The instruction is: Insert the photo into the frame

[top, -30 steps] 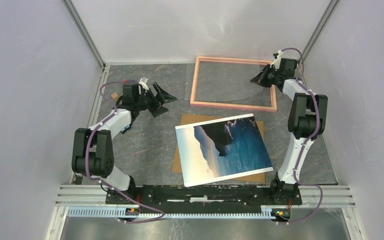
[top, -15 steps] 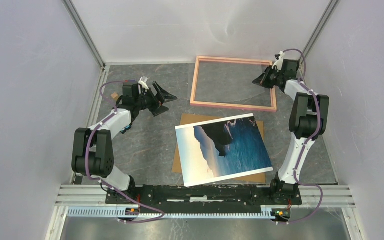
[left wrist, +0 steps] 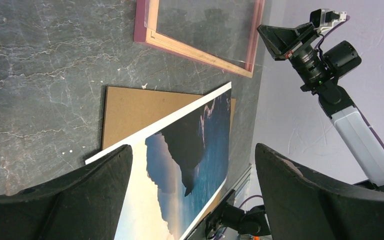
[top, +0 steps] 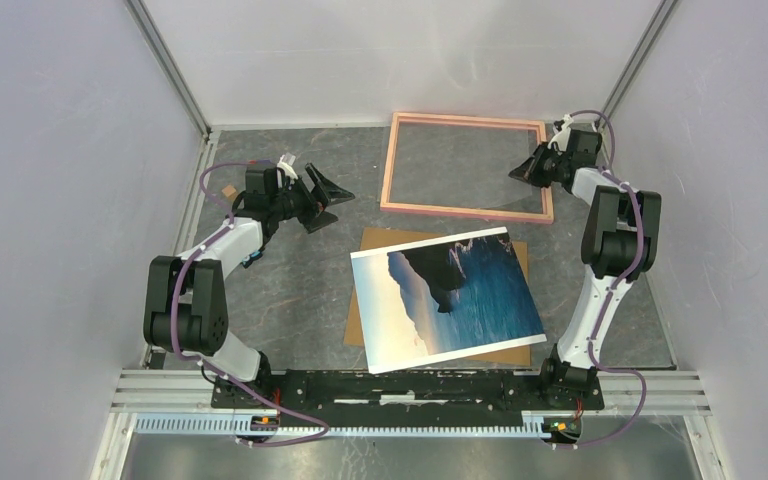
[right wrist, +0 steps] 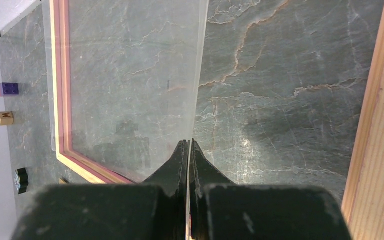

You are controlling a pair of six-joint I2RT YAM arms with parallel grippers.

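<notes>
Thin salmon-pink rectangular frame (top: 465, 211) flat at far side of worktop (top: 300, 290), clear pane over it, white-bordered photo (top: 447, 300) of dark cliffs and blue sea, face up, skewed, nearer, atop brown board (top: 380, 241), apart from frame

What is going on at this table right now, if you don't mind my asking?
The right claw is shut on the edge of the clear pane, which lies askew across the pink frame at the back of the table. The left claw hangs open, holding nothing. The photo lies face up on the brown backing board, not yet in the frame.
</notes>
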